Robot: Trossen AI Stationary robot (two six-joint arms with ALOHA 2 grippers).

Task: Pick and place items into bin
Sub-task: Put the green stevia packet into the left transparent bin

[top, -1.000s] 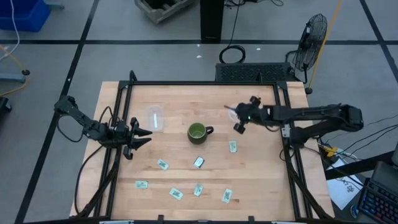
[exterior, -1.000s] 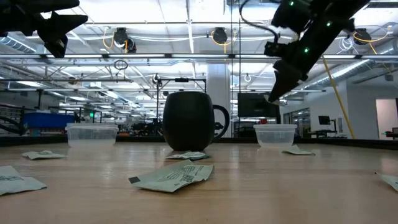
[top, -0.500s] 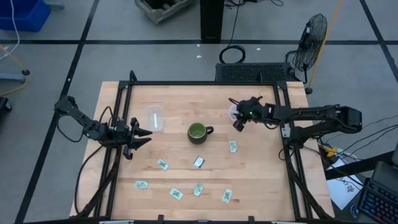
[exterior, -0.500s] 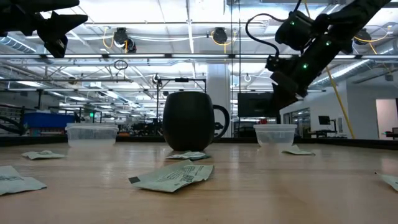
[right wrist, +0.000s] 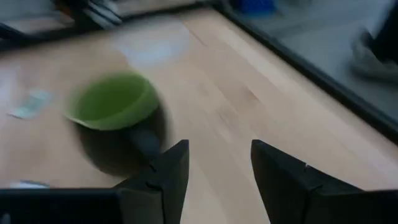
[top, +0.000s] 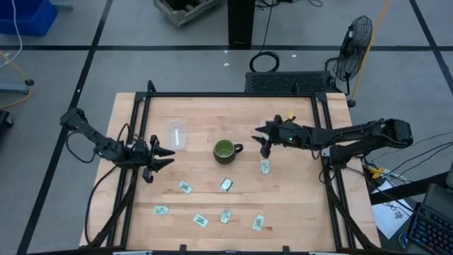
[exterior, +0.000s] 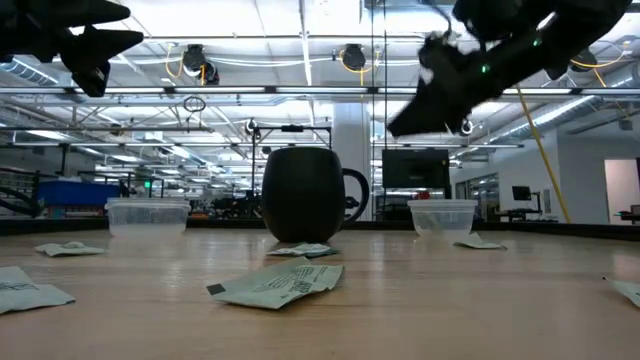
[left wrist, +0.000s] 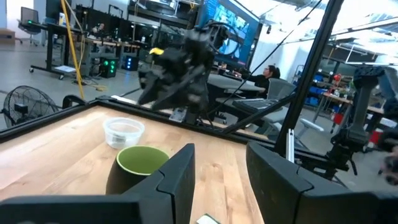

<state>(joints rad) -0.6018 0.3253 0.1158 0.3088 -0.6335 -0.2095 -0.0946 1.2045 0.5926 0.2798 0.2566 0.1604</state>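
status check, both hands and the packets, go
Right hand open, empty, in the air beside the green mug, above the nearest packet. Left hand open, waiting at table's left edge. Seven packets loose on the wood. Nothing blocking.

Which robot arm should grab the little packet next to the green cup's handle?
Probably the right. The right gripper hangs open almost over that packet, while the left gripper waits across the table beyond the mug.

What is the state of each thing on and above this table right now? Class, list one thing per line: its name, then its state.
Left gripper: open, empty, raised at the table's left.
Right gripper: open, empty, raised right of the mug.
Green mug: upright, handle toward the right arm.
Left clear container: upright, open-topped.
Right clear container: upright on the table.
Packets: seven visible, lying flat, untouched.
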